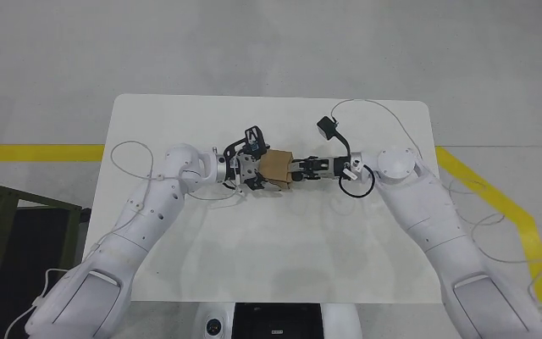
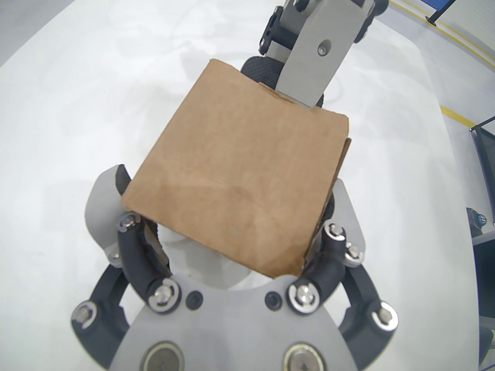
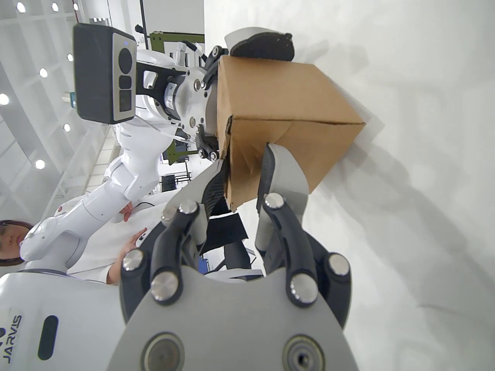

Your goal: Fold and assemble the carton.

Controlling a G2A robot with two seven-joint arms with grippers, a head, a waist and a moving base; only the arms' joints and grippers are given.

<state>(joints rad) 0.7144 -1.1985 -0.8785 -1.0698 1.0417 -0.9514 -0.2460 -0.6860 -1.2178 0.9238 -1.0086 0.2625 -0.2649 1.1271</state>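
A brown cardboard carton (image 1: 275, 165) sits near the middle of the white table (image 1: 271, 254), held between both grippers. In the left wrist view the carton (image 2: 239, 171) shows a flat top panel. My left gripper (image 2: 230, 187) is open around it, one finger at each opposite side. My right gripper (image 3: 247, 164) is partly open over the edge of the carton (image 3: 278, 117) at the far end, with one finger inside the wall and one outside. From above, the left gripper (image 1: 248, 165) and the right gripper (image 1: 296, 169) face each other across the box.
A thin white cable (image 1: 127, 157) loops on the table by the left arm. Another cable (image 1: 373, 106) runs along the back right edge. Bare tabletop lies in front of and behind the carton.
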